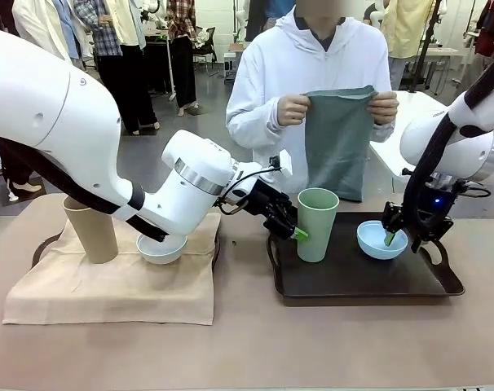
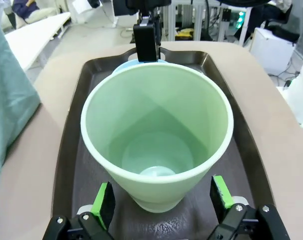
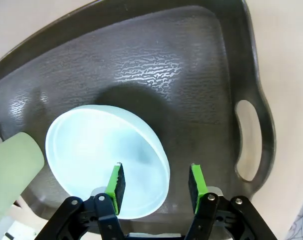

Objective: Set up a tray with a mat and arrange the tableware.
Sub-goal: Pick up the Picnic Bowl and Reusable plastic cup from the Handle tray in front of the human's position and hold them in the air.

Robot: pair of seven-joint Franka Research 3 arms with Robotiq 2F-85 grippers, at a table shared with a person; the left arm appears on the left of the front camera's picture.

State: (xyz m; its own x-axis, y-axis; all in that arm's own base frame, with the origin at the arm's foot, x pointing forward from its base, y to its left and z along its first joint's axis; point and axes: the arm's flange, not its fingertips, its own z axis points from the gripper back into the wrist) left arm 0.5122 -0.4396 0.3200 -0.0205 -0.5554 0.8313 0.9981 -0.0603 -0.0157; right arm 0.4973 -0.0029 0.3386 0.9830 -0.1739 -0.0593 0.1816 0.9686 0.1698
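Observation:
A pale green cup [image 1: 317, 224] [image 2: 156, 125] stands upright at the left end of a dark tray [image 1: 353, 278] [image 2: 70, 130]. My left gripper [image 1: 297, 231] [image 2: 162, 200] is open, one pad on each side of the cup's base and a gap on both sides. On the same tray sits a light blue bowl [image 1: 381, 242] [image 3: 99, 150]. My right gripper [image 1: 403, 238] [image 3: 156, 182] is open astride its rim, one finger inside and one outside. A tan cup [image 1: 90, 230] and a white bowl [image 1: 161, 249] rest on a beige mat [image 1: 108, 287] at the left.
Across the table a person holds up a grey-green cloth [image 1: 338, 138] in both hands. Under the beige mat a second dark tray's rim [image 1: 41, 246] shows. My left arm passes low over the white bowl. The tray's handle cut-out [image 3: 246, 140] lies beside my right gripper.

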